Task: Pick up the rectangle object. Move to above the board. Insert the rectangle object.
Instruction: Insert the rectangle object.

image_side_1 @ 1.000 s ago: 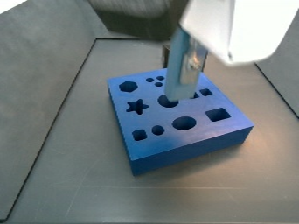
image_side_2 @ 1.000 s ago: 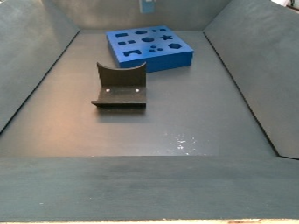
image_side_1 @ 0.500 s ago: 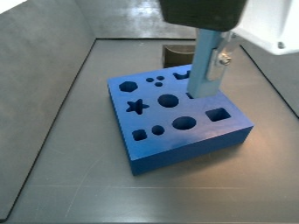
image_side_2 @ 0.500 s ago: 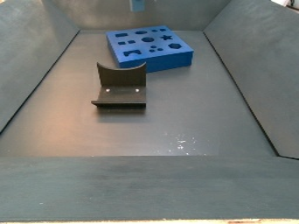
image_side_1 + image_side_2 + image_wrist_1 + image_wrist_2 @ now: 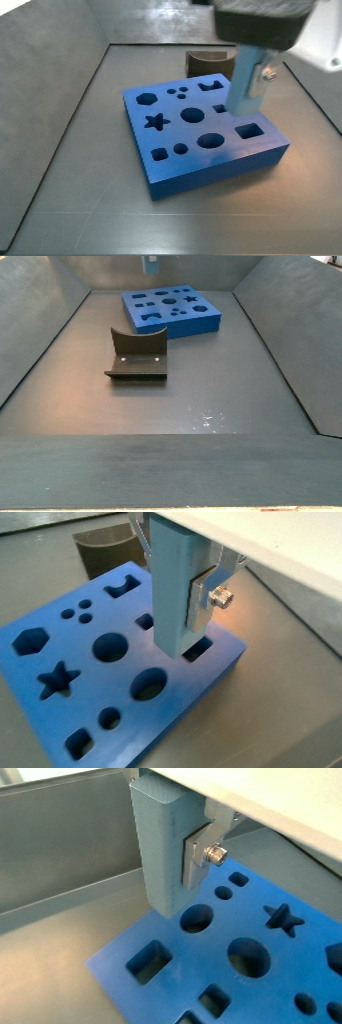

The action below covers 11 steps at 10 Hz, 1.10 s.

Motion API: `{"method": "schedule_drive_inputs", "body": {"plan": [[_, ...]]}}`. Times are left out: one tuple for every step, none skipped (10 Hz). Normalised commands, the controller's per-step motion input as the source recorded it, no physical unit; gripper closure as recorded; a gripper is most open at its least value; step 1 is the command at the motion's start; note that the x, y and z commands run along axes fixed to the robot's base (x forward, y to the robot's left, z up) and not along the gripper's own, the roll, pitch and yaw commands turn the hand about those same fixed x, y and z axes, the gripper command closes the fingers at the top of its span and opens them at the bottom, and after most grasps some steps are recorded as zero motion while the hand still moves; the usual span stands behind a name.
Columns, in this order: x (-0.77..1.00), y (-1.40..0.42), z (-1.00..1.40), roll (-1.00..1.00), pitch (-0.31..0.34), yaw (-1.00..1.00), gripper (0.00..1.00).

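Observation:
My gripper point(image 5: 253, 72) is shut on the rectangle object point(image 5: 249, 85), a slim light-blue block held upright. It hangs just above the board point(image 5: 201, 160), a thick blue slab with many cut-out holes. In a side view its lower end is over the board's right part, near a square hole point(image 5: 250, 130). In both wrist views the rectangle object point(image 5: 179, 587) point(image 5: 163, 848) fills the middle, with a silver finger point(image 5: 203, 602) point(image 5: 198, 856) pressed on its side. Its lower end hangs near a rectangular hole point(image 5: 198, 647). In a side view the board point(image 5: 171, 310) lies far back, with the block's tip point(image 5: 148, 262) above it.
The dark fixture point(image 5: 135, 356) stands on the grey floor in front of the board; it shows behind the board in a side view point(image 5: 207, 63) and in a wrist view point(image 5: 104, 554). Sloping grey walls point(image 5: 34, 346) enclose the bin floor.
The gripper with the rectangle object has moved right across the board, from over the middle round hole to near the right-hand square hole.

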Motion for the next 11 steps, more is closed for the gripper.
{"method": "schedule_drive_inputs", "body": {"plan": [[0.13,0.0,0.0,0.0,-0.037,0.0,1.0],[1.0,0.0,0.0,-0.03,0.0,0.0,1.0],[1.0,-0.01,0.0,-0.15,0.071,-0.03,1.0],[0.02,0.0,0.0,0.0,0.0,0.0,1.0],[0.02,0.0,0.0,0.0,0.0,0.0,1.0],[0.96,0.08,-0.25,-0.4,0.366,0.0,1.0],[0.89,0.01,-0.35,-0.56,0.38,0.0,1.0],[0.09,0.04,0.0,-0.1,0.12,0.0,1.0],[0.02,0.0,0.0,0.0,0.0,0.0,1.0],[0.53,0.39,0.0,-1.0,0.309,0.0,1.0],[0.4,0.54,0.0,-0.83,0.426,0.0,1.0]]}}
